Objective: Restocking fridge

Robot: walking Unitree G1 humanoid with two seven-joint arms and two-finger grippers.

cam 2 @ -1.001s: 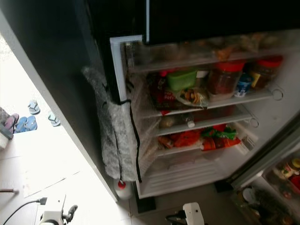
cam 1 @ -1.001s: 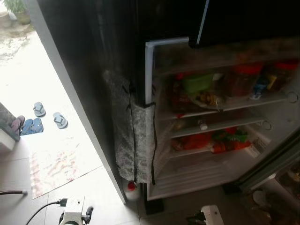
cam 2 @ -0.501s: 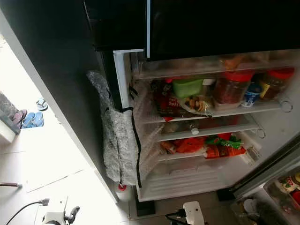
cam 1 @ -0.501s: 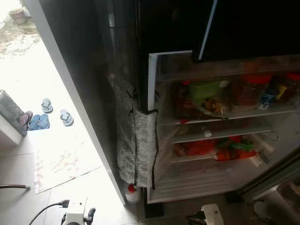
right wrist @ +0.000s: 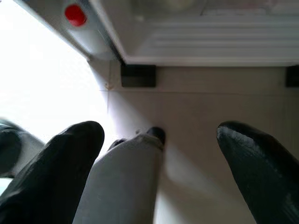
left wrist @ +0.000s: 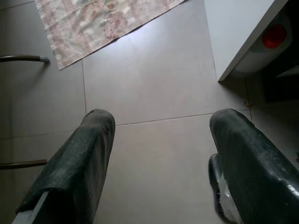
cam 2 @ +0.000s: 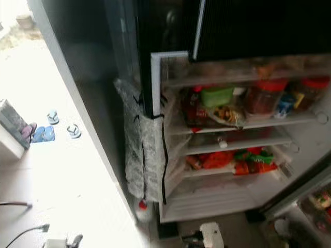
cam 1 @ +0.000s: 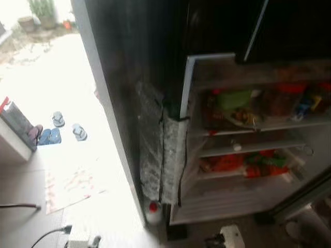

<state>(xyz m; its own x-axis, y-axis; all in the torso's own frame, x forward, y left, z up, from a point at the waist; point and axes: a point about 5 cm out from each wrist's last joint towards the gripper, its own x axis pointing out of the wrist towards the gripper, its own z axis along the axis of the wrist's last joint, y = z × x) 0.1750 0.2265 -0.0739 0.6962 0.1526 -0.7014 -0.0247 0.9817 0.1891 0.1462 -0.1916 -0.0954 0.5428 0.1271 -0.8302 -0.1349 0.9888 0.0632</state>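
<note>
The fridge (cam 2: 170,206) stands open ahead of and above both hands, its shelves stocked with red-lidded jars (cam 2: 259,95), a green tub (cam 2: 217,95) and red packets (cam 2: 220,160). The left hand (left wrist: 156,158) hangs low with its fingers spread over bare floor tiles (left wrist: 154,74), a patterned mat (left wrist: 93,21) beyond it. The right hand (right wrist: 156,163) is likewise open and empty, the fridge's base just beyond its fingertips, a red-capped bottle (right wrist: 75,15) at the corner.
</note>
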